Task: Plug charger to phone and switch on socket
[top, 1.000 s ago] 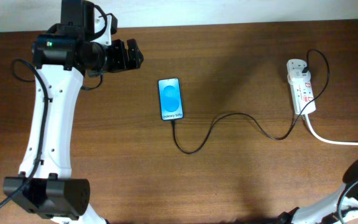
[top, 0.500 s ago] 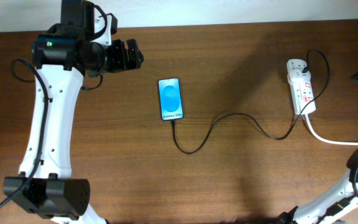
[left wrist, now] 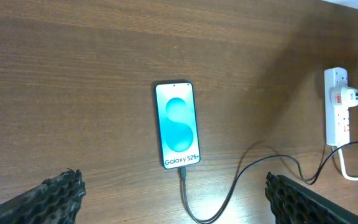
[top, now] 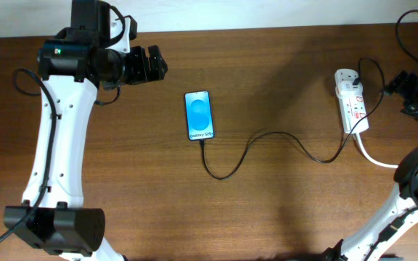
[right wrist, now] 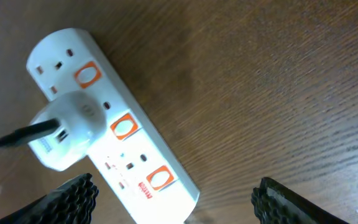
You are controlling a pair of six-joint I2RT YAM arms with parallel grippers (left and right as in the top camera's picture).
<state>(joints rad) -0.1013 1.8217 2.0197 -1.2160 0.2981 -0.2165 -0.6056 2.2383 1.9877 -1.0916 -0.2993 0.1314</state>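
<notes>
The small black-framed smartphone with a bright blue screen (top: 199,114) lies flat near the middle of the brown wooden table (top: 281,210), a little toward the far edge, with its black lettering at the near end. The thin black charger cable (top: 267,136) meets that end and snakes right to the white power strip with orange-red switches (top: 353,103), which sits by the right edge near the far right corner. The right hand (top: 405,94) hangs just beside the power strip, fingers spread wide, its arm partly cut off by the frame. The left hand (top: 154,65) hovers toward the far left corner, also spread wide. Whether the switches are on is hard to make out.
</notes>
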